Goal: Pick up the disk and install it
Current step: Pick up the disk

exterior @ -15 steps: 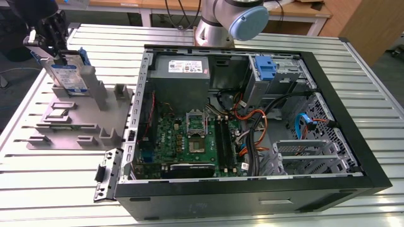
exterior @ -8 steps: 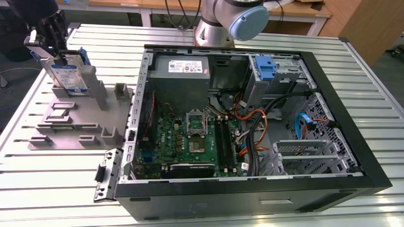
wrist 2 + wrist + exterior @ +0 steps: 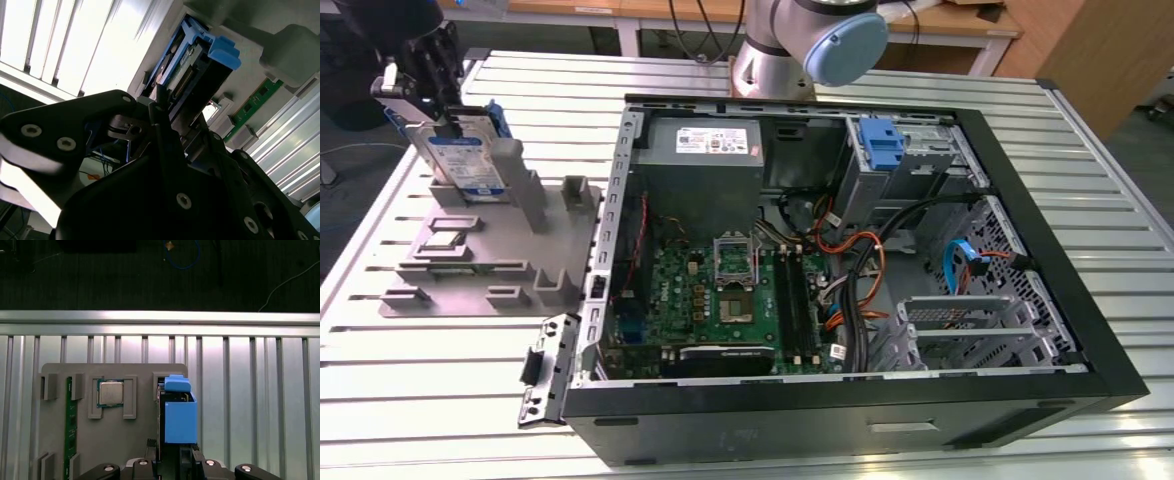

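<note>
Gripper [image 3: 438, 118]: clamped on top edge of hard disk [image 3: 460, 165] | location: upright in slot of grey parts holder [image 3: 480, 270], beside open computer case [image 3: 854, 430] | likely best: pull straight along slot, no tilt, firm squeeze clear of blue bracket [image 3: 180, 422]

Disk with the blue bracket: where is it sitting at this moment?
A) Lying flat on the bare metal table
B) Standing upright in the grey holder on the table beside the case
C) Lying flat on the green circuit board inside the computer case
B: in the exterior view the disk stands on edge in the grey holder, at the exterior view's left of the open computer case, not inside it.
</note>
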`<state>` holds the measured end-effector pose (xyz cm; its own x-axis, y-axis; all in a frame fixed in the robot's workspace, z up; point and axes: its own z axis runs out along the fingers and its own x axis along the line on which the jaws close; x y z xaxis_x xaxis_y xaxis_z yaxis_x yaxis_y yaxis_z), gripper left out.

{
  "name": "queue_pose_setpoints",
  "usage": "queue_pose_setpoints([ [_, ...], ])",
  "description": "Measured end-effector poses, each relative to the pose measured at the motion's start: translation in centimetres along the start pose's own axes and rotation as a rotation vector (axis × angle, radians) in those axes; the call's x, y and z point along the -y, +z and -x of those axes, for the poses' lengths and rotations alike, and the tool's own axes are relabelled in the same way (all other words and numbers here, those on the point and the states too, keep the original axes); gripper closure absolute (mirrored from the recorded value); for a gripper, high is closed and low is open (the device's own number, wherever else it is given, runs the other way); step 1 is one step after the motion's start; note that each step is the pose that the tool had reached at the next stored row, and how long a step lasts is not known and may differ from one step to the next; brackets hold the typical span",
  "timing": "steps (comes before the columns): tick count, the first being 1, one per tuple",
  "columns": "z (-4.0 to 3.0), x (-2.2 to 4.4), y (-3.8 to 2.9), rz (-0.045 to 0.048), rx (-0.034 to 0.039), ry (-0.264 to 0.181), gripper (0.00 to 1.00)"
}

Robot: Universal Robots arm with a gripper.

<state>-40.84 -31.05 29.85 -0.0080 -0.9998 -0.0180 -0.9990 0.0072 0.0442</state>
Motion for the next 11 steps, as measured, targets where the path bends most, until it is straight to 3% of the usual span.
queue_pose_setpoints([
  [11, 0.03, -0.06, -1.41, 0.0000, 0.0000, 0.000, 0.65],
])
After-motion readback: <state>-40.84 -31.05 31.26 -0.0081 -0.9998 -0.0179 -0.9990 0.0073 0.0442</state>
